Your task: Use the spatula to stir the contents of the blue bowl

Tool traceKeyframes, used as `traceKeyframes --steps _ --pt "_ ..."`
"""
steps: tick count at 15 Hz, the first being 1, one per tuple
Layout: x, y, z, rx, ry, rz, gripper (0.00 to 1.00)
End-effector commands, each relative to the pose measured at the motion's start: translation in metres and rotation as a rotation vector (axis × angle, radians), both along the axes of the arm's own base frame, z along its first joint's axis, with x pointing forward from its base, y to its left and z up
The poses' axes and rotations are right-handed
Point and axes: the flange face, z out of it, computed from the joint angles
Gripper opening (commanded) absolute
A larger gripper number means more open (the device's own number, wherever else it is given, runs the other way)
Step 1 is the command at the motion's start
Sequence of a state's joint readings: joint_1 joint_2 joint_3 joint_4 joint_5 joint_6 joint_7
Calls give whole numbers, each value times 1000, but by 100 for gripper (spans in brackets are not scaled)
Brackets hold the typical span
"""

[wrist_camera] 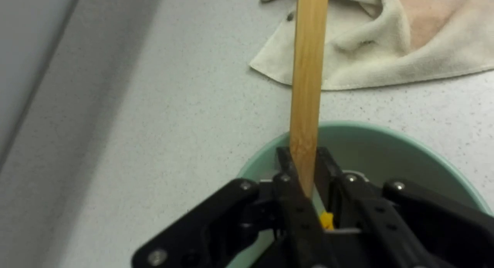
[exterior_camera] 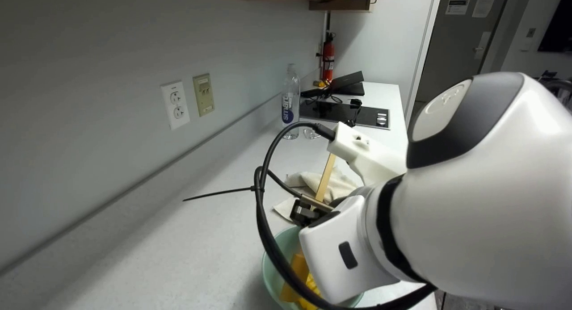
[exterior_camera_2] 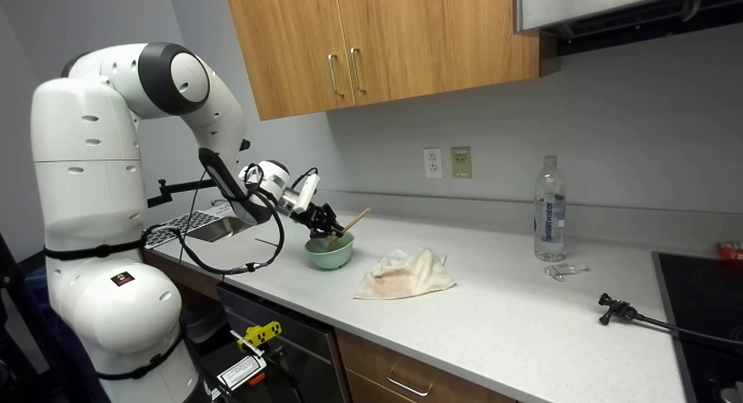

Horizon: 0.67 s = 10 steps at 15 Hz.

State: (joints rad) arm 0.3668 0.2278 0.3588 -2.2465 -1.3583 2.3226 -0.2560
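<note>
Grey wall across the back, wooden cabinets hanging above, a pale speckled counter running along underneath, and my white arm arched over it. Now to the business end: my gripper has the spatula pinched, black fingertips against the wooden handle from both sides. From the wrist view I'm looking at that handle running almost straight up the frame, leaning a touch to the right, over the rim of the blue-green bowl, across a corner of the crumpled cream cloth and out past the top edge. Over in an exterior view, there's the slant: the long axis climbs out of the bowl, up and to the right, handle end high and aimed away from my arm, opposite end down inside the bowl. That low end I get in an exterior view as well: a broad blade, partly covered by my black cable, next to bright yellow pieces. Whether it touches the bottom, I can't tell. Bowl upright on the counter, cloth just beside it. Farther along, well apart, a clear water bottle stands upright near the wall, black cooktop beyond.
</note>
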Motion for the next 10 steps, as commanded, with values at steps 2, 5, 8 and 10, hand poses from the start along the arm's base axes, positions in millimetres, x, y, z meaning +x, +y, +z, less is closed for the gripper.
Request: traceKeyframes --steps 2,5,8,10 --pt "2 2 5 100 118 25 5" --pt "7 -12 10 120 144 -15 5" --pt "16 -32 20 96 103 -66 5" --pt "20 -45 28 79 71 -88 5"
